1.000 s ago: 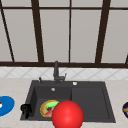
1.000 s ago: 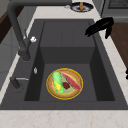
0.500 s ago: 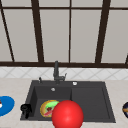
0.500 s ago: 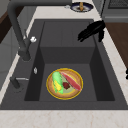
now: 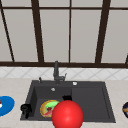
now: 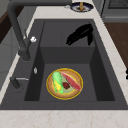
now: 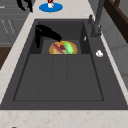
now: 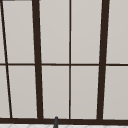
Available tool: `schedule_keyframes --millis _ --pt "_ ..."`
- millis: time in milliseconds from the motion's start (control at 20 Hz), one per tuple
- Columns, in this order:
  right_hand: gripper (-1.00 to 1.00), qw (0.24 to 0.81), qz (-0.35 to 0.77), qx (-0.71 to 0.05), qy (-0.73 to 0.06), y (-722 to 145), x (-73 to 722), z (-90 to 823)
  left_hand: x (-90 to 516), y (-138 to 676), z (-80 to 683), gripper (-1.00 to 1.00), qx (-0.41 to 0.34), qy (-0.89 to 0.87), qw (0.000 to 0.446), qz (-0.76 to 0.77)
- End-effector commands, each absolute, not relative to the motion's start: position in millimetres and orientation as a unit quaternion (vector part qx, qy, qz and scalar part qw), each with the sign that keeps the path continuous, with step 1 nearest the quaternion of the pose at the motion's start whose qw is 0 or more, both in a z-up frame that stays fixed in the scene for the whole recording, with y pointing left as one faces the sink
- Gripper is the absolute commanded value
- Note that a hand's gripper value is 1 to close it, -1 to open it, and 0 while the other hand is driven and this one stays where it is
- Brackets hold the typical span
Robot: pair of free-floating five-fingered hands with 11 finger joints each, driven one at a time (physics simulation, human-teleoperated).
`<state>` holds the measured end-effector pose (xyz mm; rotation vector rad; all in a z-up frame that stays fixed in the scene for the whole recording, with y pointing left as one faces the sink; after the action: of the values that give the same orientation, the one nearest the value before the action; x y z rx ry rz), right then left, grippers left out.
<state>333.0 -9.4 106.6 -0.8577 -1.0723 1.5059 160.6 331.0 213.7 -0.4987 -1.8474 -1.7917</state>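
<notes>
One plate (image 6: 75, 90) in sink (image 6: 100, 82); two hands (image 6: 81, 33) (image 5: 25, 109).

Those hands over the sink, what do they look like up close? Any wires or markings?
Both are plain glossy black, shaped like human hands with slim fingers. The left hand and right hand float free, with no arm or sleeve behind them. I see no cables, markings or other colours.

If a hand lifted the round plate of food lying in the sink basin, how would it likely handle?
The plate looks stiff and shallow, so it would probably lift flat. The corn and red strip lie loose on it and may slide or roll if it tilts. The right hand hovers open above the basin.
</notes>
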Motion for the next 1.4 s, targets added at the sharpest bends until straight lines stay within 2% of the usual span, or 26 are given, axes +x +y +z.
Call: schedule_keyframes --millis 0,750,1350 --pt "-1.0 0.527 0.64 -0.349 -0.437 11 353 94 161 331 214 0.0 -0.184 -0.681 0.257 -0.661" --pt "-1.0 0.537 0.654 -0.342 -0.408 97 424 25 161 331 214 0.0 -0.184 -0.681 0.257 -0.661" --pt "-1.0 0.506 0.671 -0.31 -0.444 114 493 -65 161 331 214 0.0 -0.184 -0.681 0.257 -0.661"
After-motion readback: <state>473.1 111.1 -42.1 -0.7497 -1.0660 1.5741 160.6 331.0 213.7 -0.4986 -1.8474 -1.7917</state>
